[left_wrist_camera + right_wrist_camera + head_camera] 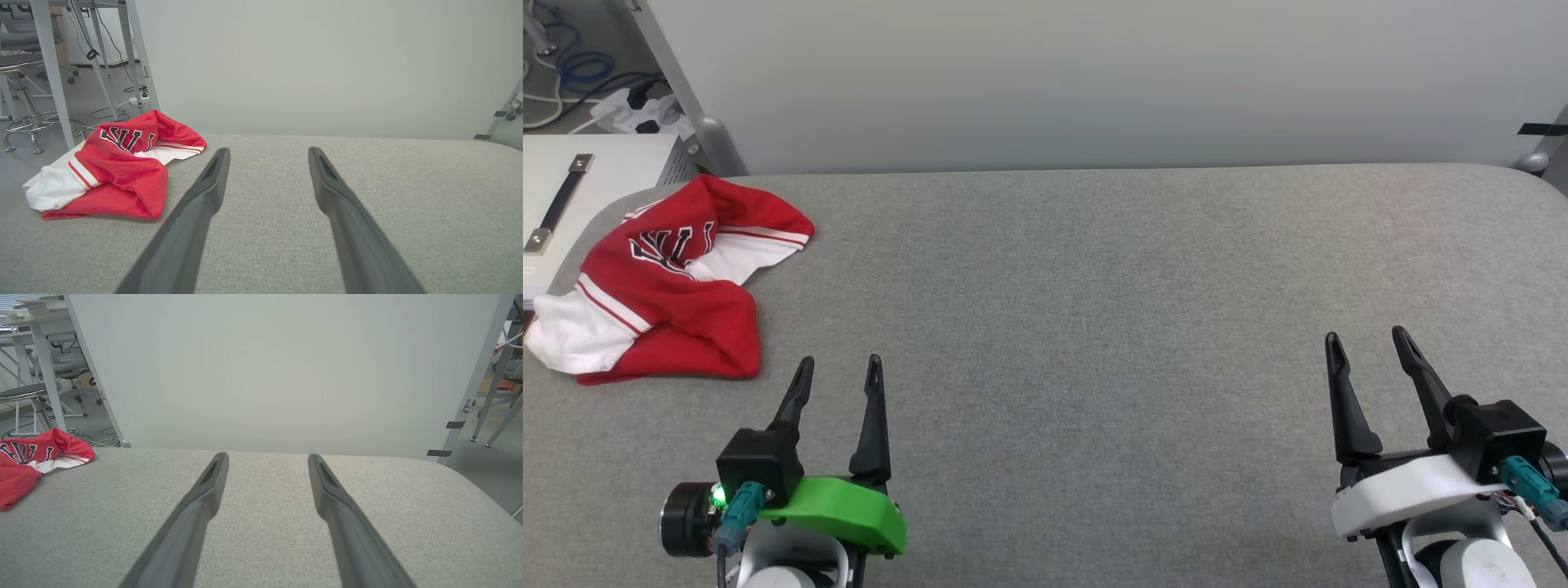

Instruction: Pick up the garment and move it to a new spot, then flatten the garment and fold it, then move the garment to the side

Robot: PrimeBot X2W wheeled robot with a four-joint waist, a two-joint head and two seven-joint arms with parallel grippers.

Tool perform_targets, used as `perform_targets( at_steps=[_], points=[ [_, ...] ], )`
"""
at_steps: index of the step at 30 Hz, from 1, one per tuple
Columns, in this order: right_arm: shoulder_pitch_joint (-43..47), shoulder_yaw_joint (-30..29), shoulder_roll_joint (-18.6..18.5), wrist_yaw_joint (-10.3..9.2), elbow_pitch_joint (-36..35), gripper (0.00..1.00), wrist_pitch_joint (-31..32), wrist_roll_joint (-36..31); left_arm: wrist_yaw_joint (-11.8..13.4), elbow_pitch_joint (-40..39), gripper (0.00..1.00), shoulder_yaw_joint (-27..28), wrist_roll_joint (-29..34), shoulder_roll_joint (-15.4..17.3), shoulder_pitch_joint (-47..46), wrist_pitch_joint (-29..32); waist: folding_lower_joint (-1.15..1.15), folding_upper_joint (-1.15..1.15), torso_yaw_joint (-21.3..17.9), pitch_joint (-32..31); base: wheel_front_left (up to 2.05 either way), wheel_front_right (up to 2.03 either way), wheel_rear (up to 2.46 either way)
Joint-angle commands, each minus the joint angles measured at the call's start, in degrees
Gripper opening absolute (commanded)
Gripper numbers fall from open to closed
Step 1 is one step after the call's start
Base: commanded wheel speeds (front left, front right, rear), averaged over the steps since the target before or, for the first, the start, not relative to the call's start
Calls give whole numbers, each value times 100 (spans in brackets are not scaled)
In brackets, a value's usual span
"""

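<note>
The garment (674, 282) lies bunched at the left edge of the table (1094, 327), at 10 o'clock from the left gripper (840, 361). Expect light, limp fabric that sags and drags when lifted. Pinch a raised red fold, not a flat layer. The left gripper and the right gripper (1365, 333) both have their jaws spread and empty. Collar and hem are buried in folds, and the print is partly hidden.

Green-shelled left tool (840, 359), white-shelled right tool (1365, 333), black fingers (874, 425)
</note>
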Motion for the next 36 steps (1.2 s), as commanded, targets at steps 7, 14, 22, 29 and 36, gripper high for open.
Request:
perform_targets(
  at_steps=[7, 14, 22, 29, 36],
  points=[
    [-73, -62, 5, -4, 142, 100, -131, 53, -121, 188, 100, -94, -63, -19, -56, -144, 0, 0, 12, 29, 0, 0, 0],
    [-107, -66, 6, -4, 226, 100, -214, 74, -122, 358, 100, -126, -73, -21, -106, -228, 0, 0, 21, 80, 0, 0, 0],
    [-122, -49, 7, -4, 233, 100, -307, 105, -165, 301, 100, -153, -136, -23, -119, -322, 0, 0, 35, 68, 0, 0, 0],
    [-90, -36, 7, -5, 355, 100, -390, 117, -185, 437, 100, -210, -207, -25, -66, -407, 0, 0, 54, 41, 0, 0, 0],
    [-92, 6, 8, -5, 576, 100, -470, 158, -179, 728, 100, -253, -229, -27, -93, -488, 0, 0, 83, 56, 0, 0, 0]
  ],
)
